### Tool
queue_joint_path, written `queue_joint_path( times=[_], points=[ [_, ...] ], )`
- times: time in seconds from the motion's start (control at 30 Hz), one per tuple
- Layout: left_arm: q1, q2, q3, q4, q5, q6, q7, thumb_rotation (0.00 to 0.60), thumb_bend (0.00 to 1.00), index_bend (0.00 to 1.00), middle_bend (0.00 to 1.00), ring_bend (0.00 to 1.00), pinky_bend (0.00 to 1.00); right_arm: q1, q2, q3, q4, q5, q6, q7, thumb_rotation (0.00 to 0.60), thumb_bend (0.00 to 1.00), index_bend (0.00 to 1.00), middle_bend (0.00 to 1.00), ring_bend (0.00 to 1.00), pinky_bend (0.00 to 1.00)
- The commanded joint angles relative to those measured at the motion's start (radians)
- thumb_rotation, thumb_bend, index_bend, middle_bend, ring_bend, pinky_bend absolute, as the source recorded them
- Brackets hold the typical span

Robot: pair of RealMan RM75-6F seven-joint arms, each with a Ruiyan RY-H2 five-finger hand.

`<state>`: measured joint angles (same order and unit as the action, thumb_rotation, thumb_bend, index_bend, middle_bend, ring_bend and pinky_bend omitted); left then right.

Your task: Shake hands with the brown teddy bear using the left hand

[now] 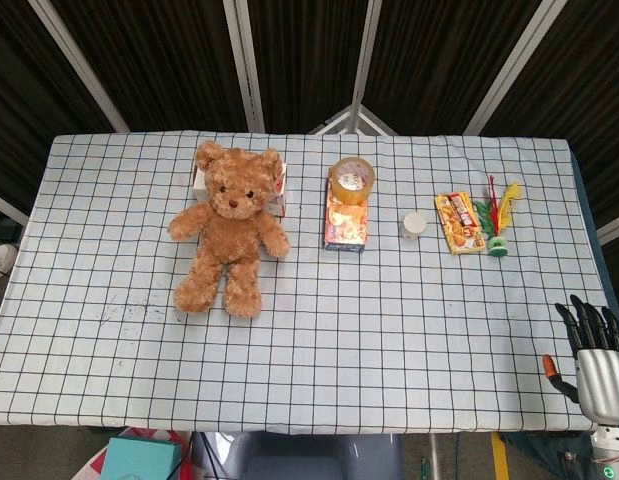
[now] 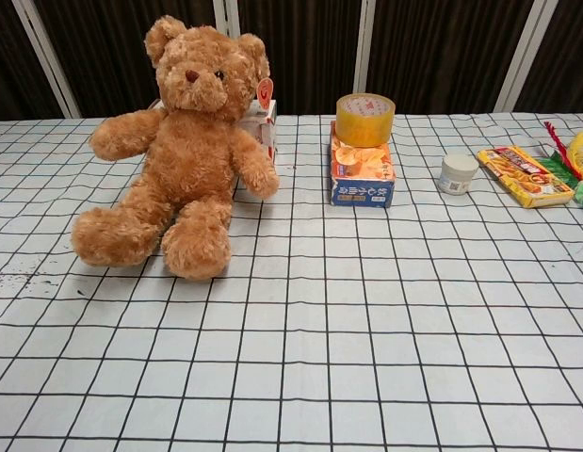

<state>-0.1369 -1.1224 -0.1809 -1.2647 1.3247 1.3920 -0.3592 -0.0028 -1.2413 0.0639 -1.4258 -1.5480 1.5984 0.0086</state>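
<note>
Only one teddy bear [image 1: 229,228] sits; right hand [image 1: 594,357] empty, fingers [image 1: 587,320] spread.

place: lab test bay | evidence: checkered tablecloth [image 1: 319,330] (staged props), black curtains [image 1: 169,60]

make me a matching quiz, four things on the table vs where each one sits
Things:
1. brown teddy bear
2. tape roll
3. small white jar
4. feather shuttlecock

Places:
A. on top of the orange box
B. far right, beside the snack packet
C. left, leaning on a white box
D. between orange box and snack packet

Pairs: 1-C, 2-A, 3-D, 4-B
</note>
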Motion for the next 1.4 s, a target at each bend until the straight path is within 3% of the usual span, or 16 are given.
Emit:
queue_joint_path(
  times=[0.03,0.47,0.6,0.83,1.1,1.27,1.4],
  points=[
    [0.0,0.001,-0.001,0.003,-0.002,-0.001,-0.003,0.6,0.2,0.18,0.13,0.0,0.0,0.004,-0.001,0.0,-0.001,-0.001,-0.004,-0.004,0.6,0.37,0.13,0.07,0.09,0.0],
    [-0.007,-0.003,-0.001,-0.005,0.008,-0.004,-0.005,0.6,0.2,0.18,0.14,0.0,0.0,-0.01,0.001,-0.003,-0.002,0.005,0.01,0.001,0.6,0.37,0.13,0.07,0.09,0.0],
    [-0.015,-0.013,0.008,0.0,0.007,-0.029,0.004,0.6,0.2,0.18,0.14,0.0,0.0,-0.013,0.003,-0.007,-0.003,0.007,0.007,0.007,0.6,0.37,0.13,0.07,0.09,0.0],
    [-0.063,-0.008,-0.004,-0.086,-0.03,-0.128,0.02,0.6,0.15,0.18,0.13,0.0,0.0,-0.022,0.006,-0.001,-0.004,0.017,0.019,0.031,0.6,0.37,0.13,0.07,0.09,0.0],
    [-0.262,0.067,-0.148,-0.298,-0.428,-0.598,-0.033,0.6,0.13,0.18,0.12,0.0,0.0,-0.013,0.005,0.004,-0.008,0.025,0.0,0.045,0.6,0.37,0.13,0.07,0.09,0.0],
    [-0.404,0.024,-0.167,-0.248,-0.624,-0.756,0.021,0.6,0.1,0.18,0.1,0.0,0.0,-0.014,0.004,0.004,-0.014,0.026,-0.001,0.053,0.6,0.37,0.13,0.07,0.09,0.0],
    [-0.495,-0.031,-0.164,-0.192,-0.724,-0.806,0.061,0.6,0.07,0.17,0.09,0.0,0.0,-0.015,0.005,0.004,-0.015,0.027,0.001,0.055,0.6,0.37,0.13,0.07,0.09,0.0]
  ],
)
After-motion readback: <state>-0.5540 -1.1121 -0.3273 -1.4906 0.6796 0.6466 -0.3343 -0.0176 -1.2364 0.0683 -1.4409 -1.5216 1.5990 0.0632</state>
